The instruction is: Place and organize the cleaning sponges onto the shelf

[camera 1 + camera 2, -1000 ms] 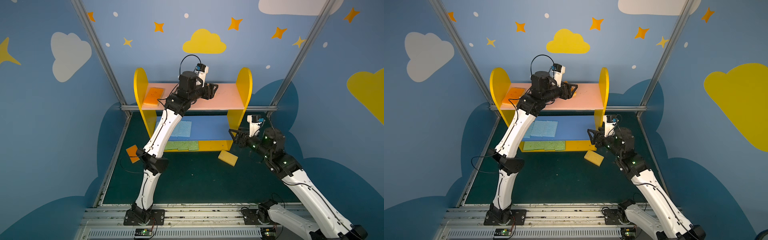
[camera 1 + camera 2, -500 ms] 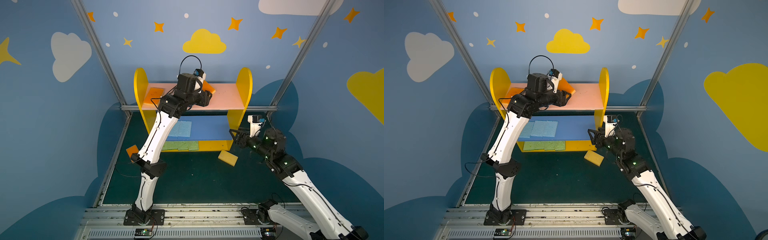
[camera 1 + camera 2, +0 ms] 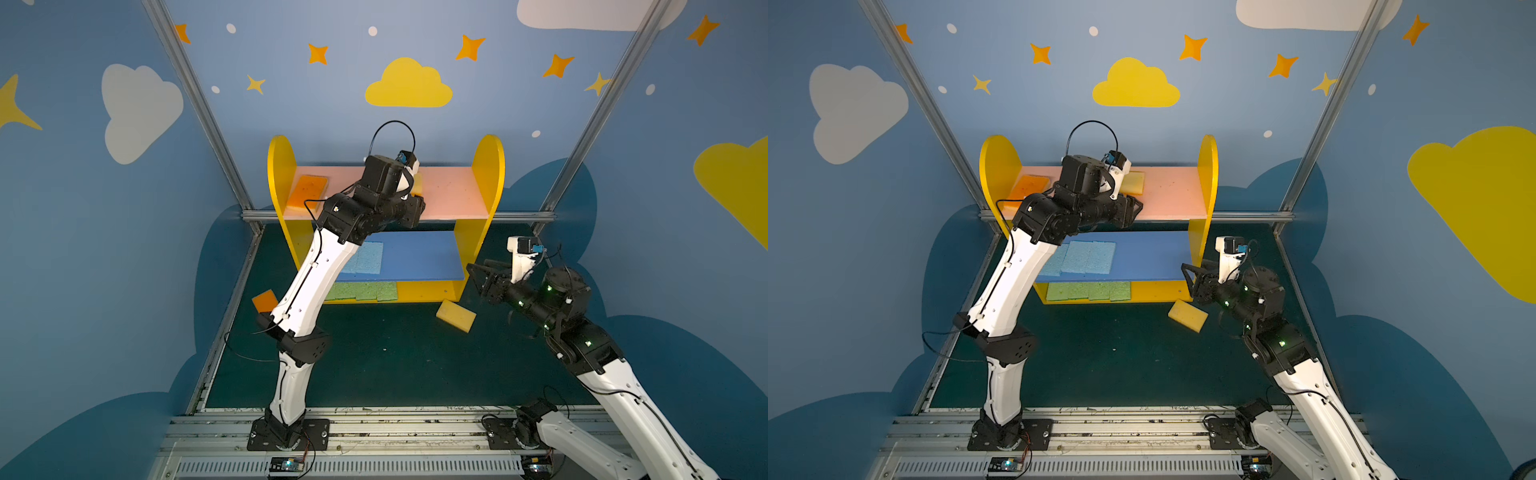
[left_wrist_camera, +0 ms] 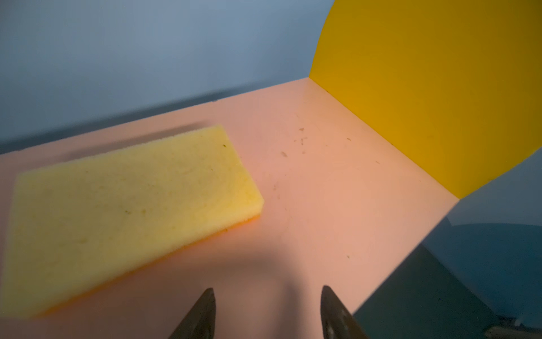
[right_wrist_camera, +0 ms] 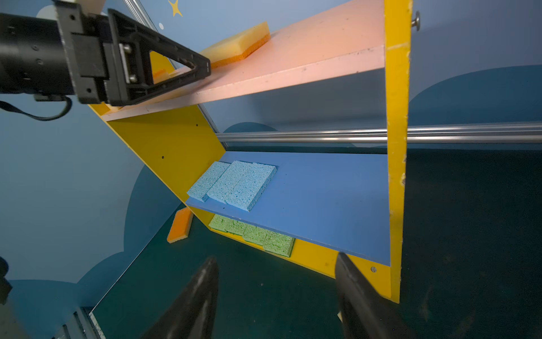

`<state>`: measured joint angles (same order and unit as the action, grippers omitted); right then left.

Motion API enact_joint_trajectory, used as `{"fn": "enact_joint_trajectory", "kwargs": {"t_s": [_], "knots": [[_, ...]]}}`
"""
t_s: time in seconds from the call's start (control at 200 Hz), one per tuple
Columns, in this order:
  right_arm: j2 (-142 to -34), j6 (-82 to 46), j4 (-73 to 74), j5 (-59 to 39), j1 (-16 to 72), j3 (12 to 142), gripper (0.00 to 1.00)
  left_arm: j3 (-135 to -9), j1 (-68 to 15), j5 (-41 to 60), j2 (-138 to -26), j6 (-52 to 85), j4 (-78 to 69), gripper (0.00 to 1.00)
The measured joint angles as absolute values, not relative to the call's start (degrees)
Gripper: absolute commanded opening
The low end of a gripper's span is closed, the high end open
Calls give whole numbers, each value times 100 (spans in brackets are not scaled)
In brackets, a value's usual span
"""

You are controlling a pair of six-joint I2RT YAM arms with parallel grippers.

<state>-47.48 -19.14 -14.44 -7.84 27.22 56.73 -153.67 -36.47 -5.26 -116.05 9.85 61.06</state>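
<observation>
Your yellow-faced orange rectangular sponge (image 4: pixel 126 211) lies flat on the pink top board (image 4: pixel 322 190) of the wooden shelf (image 3: pixel 432 291), bare board stretching to the yellow side panel (image 4: pixel 425 88). Your left claw (image 4: pixel 267 293) hangs over the front edge, jaws apart, empty; right claw (image 5: pixel 275 261) likewise gapes empty

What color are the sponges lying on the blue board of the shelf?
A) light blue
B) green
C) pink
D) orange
A: the light blue sponges lie flat, side by side, on the blue board, which is the middle one of the shelf.
</observation>
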Motion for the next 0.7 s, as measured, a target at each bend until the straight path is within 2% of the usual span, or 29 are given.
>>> {"fn": "enact_joint_trajectory", "kwargs": {"t_s": [0.175, 0.27, 0.466, 0.576, 0.646, 0.701], "knots": [[-4814, -1806, -1804, -854, 2722, 6104, 68, -13666, -3920, -663, -10296, 998, 5892, 57], [-5192, -1710, -2084, -1022, 2724, 6855, 67, -12610, -3983, -740, -9402, 1050, 5575, 66], [-6783, -1328, -2786, -1299, 3050, 9279, 53, -10840, -3981, -1031, -7625, 1079, 4751, 92], [-7701, -1090, -3148, -1149, 3395, 10377, 40, -9813, -3981, -1192, -6792, 1081, 4278, 99], [-8189, -974, -3321, -1068, 3527, 10912, 35, -9157, -3981, -1280, -6329, 1096, 4053, 99], [-8549, -888, -3465, -974, 3579, 11323, 27, -8687, -3981, -1339, -6027, 1127, 3892, 100]]}}
